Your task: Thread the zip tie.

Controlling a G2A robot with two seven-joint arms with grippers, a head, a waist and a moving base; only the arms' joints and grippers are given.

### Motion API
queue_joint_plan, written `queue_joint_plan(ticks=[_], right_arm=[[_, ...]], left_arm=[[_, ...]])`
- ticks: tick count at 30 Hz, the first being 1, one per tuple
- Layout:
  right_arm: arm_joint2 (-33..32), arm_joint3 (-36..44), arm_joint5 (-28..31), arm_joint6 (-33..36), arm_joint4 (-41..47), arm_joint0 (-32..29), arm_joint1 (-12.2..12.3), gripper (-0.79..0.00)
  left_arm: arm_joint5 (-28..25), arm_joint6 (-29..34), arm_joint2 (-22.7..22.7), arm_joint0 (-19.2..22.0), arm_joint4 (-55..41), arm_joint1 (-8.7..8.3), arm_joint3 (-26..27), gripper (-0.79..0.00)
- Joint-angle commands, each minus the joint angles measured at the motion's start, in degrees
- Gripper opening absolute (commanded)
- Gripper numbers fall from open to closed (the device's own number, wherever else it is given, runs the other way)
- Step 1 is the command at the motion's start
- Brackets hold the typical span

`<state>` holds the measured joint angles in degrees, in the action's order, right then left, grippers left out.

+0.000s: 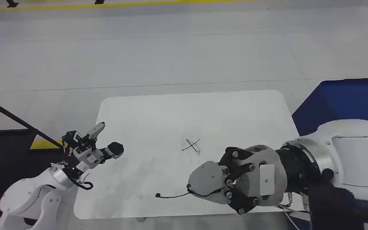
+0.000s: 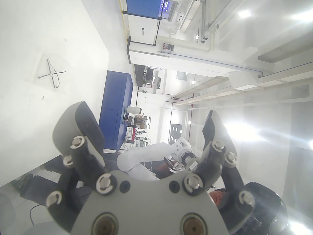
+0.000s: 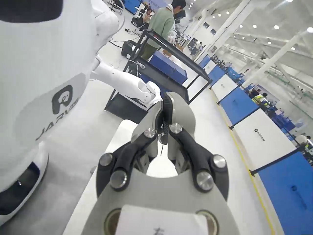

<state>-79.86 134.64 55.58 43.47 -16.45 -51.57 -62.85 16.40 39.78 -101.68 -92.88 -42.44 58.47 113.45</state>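
At the near side of the counter [image 1: 259,109], around 5 o'clock, the right pincer [image 1: 192,187] is closed tight on a black zip tie [image 1: 172,195], and the free end of the tie points to 9 o'clock. At 9 o'clock the left pincer [image 1: 108,139] stands wide open and holds nothing. Near the centre, other ties [image 1: 192,145] lie crossed.

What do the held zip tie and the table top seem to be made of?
The zip tie clamped in the right tool is a thin black strip, probably flexible plastic such as nylon: it runs out from the tool in a slight curve rather than a stiff line. The table top is white, smooth and matte with faint scuffs. It is likely laminate or painted board, but the look leaves that open.
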Motion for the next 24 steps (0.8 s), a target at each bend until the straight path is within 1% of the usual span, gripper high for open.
queue_joint_plan(ticks=[1, 3, 4, 5, 7, 11, 13, 16, 18, 24], right_arm=[[-0.44, 0.00, 1.02, -0.36, 0.12, -0.80, 0.25, -0.785], [0.74, -0.01, -0.75, 1.64, 2.49, -2.31, 0.74, -0.785], [2.24, -0.71, -3.17, 2.78, 6.63, -3.13, 1.06, -0.785], [2.76, -1.70, -5.31, 3.76, 10.67, -2.69, 1.34, -0.785], [4.49, -3.47, -9.13, 9.49, 18.53, -0.68, 2.06, -0.785], [7.62, -7.68, -18.05, 18.64, 38.55, 4.62, 2.96, -0.785], [9.27, -9.61, -23.76, 23.14, 48.70, 6.00, 3.24, -0.785], [10.22, -11.55, -29.70, 25.25, 61.27, 5.81, 3.31, -0.785], [10.08, -12.74, -31.09, 26.17, 65.76, 5.80, 3.27, -0.785], [11.22, -14.15, -30.80, 25.37, 74.63, 4.38, 2.67, -0.785]], left_arm=[[0.00, 0.00, 0.00, 0.00, 0.00, 0.00, 0.00, 0.000], [0.00, 0.00, 0.00, 0.00, 0.00, 0.00, 0.00, 0.000], [0.00, 0.00, 0.00, 0.00, 0.00, 0.00, 0.00, 0.000], [0.00, 0.00, 0.00, 0.00, 0.00, 0.00, 0.00, 0.000], [0.00, 0.00, 0.00, 0.00, 0.00, 0.00, 0.00, 0.000], [0.00, 0.00, 0.00, 0.00, 0.00, 0.00, 0.00, 0.000], [0.00, 0.00, 0.00, 0.00, 0.00, 0.00, 0.00, 0.000], [0.00, 0.00, 0.00, 0.00, 0.00, 0.00, 0.00, 0.000], [0.00, 0.00, 0.00, 0.00, 0.00, 0.00, 0.00, 0.000], [0.00, 0.00, 0.00, 0.00, 0.00, 0.00, 0.00, 0.000]])
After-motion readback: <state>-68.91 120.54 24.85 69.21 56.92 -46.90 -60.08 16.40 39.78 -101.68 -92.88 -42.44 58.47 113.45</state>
